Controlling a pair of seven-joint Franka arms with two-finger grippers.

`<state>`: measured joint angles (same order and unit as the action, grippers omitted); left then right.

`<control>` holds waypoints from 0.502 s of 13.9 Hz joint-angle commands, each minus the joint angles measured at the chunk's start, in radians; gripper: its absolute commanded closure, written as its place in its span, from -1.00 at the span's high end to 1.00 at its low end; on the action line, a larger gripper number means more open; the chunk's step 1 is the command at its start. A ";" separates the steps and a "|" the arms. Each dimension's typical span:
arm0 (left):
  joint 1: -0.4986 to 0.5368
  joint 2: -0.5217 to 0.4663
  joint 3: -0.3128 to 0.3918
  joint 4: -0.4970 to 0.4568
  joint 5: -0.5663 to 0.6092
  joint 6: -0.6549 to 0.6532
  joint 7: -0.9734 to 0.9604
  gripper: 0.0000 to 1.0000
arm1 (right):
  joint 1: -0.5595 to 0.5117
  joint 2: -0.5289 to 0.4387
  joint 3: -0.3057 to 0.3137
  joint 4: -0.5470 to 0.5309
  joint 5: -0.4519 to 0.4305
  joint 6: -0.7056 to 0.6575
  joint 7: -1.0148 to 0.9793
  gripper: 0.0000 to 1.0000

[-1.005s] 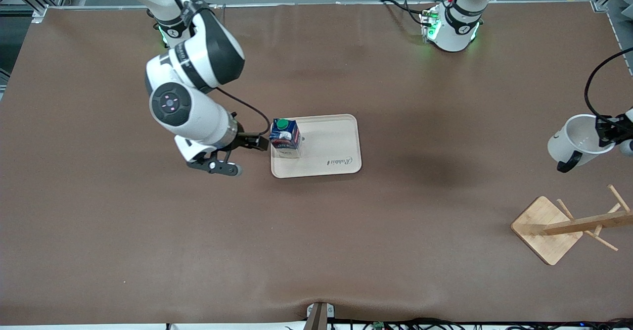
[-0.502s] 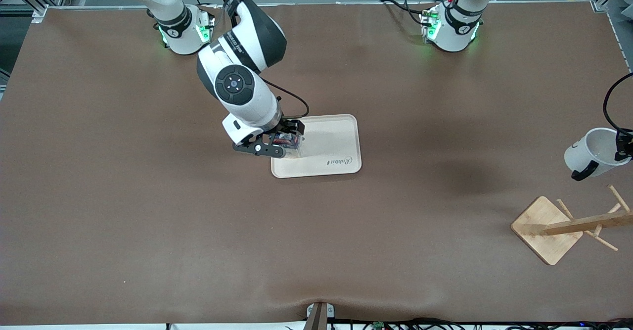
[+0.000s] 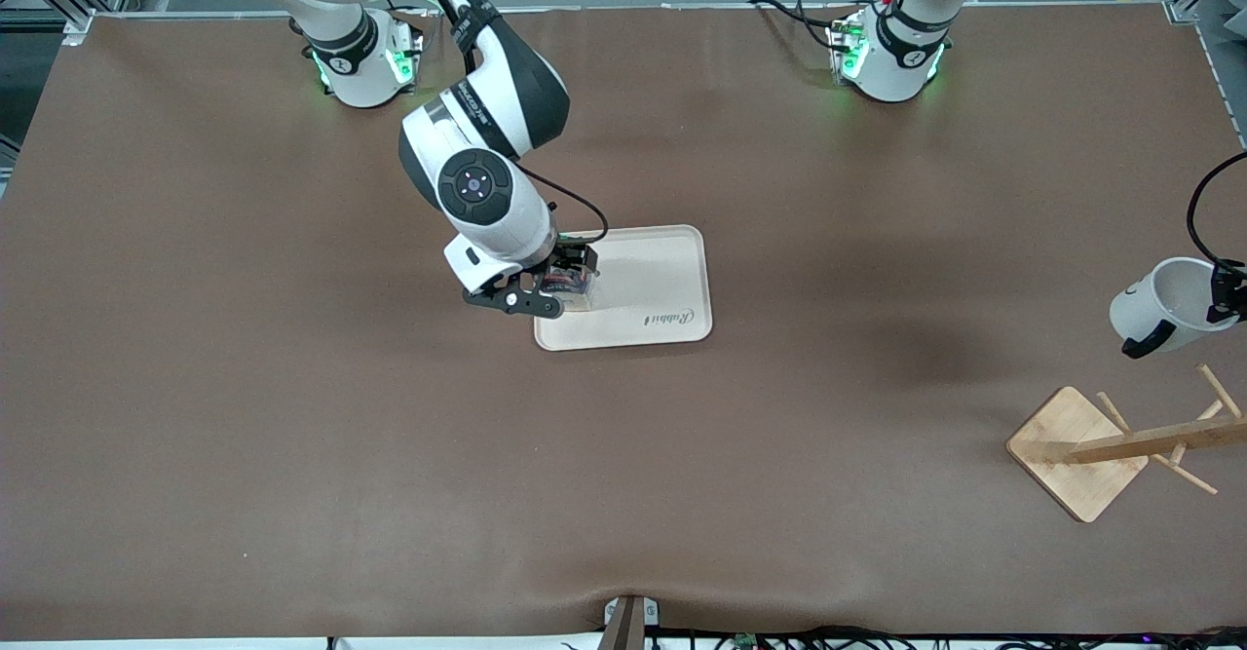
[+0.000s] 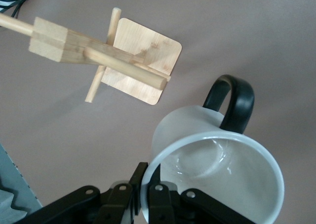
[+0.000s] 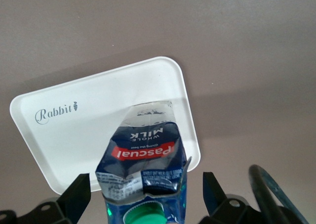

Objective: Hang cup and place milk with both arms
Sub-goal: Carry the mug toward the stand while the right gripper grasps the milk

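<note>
On table point(image 3: 292, 436): tray point(image 3: 662, 285) at centre, milk point(image 3: 575, 285) at its 9 o'clock end. Right gripper point(image 3: 546, 289) spread, straddling milk; withdrawal could tip it. Left gripper point(image 3: 1229, 301) pinching cup point(image 3: 1159, 304) rim, 12 o'clock of rack point(image 3: 1120, 445); handle could miss peg.

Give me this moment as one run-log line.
left gripper: shut on cup rim, over table beside rack | right gripper: open around milk on tray | cup not hung
</note>
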<state>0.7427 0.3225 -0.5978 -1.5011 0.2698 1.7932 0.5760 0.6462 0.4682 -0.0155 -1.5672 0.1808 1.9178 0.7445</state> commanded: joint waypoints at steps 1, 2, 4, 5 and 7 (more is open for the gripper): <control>0.020 0.024 -0.004 0.039 -0.017 0.003 0.035 -1.00 | 0.021 0.003 -0.004 -0.005 -0.015 0.024 0.028 1.00; 0.020 0.035 -0.004 0.056 -0.017 0.008 0.035 -1.00 | 0.023 0.003 -0.004 -0.011 -0.015 0.026 0.032 1.00; 0.020 0.062 -0.004 0.091 -0.015 0.008 0.036 -1.00 | 0.023 0.003 -0.004 -0.022 -0.015 0.023 0.032 0.87; 0.020 0.075 -0.004 0.108 -0.015 0.009 0.036 -1.00 | 0.023 0.003 -0.004 -0.028 -0.015 0.024 0.032 0.61; 0.020 0.092 -0.004 0.136 -0.012 0.012 0.041 -1.00 | 0.021 0.003 -0.006 -0.033 -0.017 0.017 0.030 -0.14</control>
<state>0.7579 0.3848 -0.5951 -1.4201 0.2698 1.8070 0.5881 0.6602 0.4785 -0.0161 -1.5857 0.1796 1.9303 0.7556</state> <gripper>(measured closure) 0.934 0.128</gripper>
